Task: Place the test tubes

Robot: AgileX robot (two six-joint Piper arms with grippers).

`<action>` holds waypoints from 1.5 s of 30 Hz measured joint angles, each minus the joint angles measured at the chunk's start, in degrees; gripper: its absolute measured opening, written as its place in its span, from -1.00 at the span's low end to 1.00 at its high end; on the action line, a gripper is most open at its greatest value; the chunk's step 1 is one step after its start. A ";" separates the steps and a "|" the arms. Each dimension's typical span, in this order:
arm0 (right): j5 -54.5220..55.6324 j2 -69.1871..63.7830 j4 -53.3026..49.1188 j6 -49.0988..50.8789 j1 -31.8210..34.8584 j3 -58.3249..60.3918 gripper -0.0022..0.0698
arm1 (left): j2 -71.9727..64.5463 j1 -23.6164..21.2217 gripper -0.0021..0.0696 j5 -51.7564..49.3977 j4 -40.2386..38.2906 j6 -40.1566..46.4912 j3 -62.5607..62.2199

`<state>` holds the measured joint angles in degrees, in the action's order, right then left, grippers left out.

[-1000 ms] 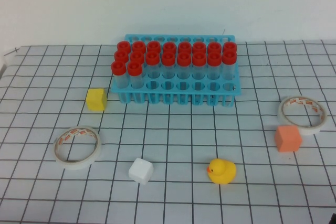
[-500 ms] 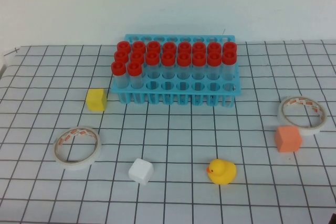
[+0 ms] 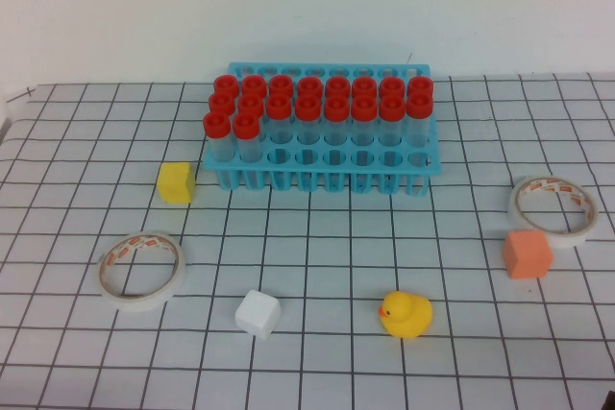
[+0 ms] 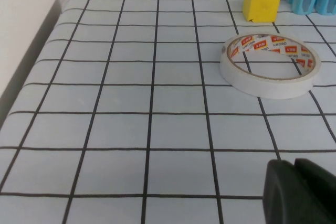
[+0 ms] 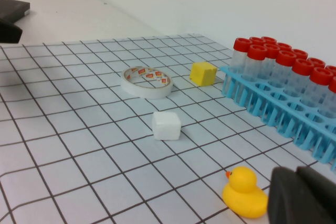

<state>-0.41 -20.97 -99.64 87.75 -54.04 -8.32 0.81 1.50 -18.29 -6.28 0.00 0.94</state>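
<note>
Test tubes [image 3: 309, 108] stood in rear rows of the rack [image 3: 327, 178], front holes empty but for two at the left end; apparently none lay loose. Left gripper [image 4: 300, 192] hung near the tape roll [image 4: 265, 84], right gripper [image 5: 307, 199] beside the duck [image 5: 244, 192]: both closed, empty.

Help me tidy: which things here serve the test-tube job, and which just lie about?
Job: test tubes, blue rack; left claw near left, right claw near right, both shut.
Lying about: tape rolls, yellow block, white block, orange block, duck.
</note>
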 joint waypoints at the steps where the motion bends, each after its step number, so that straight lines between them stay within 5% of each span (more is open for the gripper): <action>1: 0.00 0.00 0.00 0.00 0.00 0.00 -0.94 | 0.00 0.00 -0.95 0.00 0.05 -0.31 0.00; 34: -0.21 0.50 0.00 0.00 0.99 0.00 -0.94 | 0.00 0.00 -0.95 0.00 0.05 -0.54 0.00; 40: 0.41 1.09 0.00 0.00 11.26 0.20 -0.94 | 0.00 0.00 -0.95 0.00 0.14 -0.54 0.00; 45: 1.85 1.09 0.00 0.00 26.23 0.20 -0.94 | 0.00 0.00 -0.95 0.00 0.14 -0.54 0.00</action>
<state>1.44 -19.89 -99.64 87.75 -27.82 -8.12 0.81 1.50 -18.29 -6.15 -0.54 0.94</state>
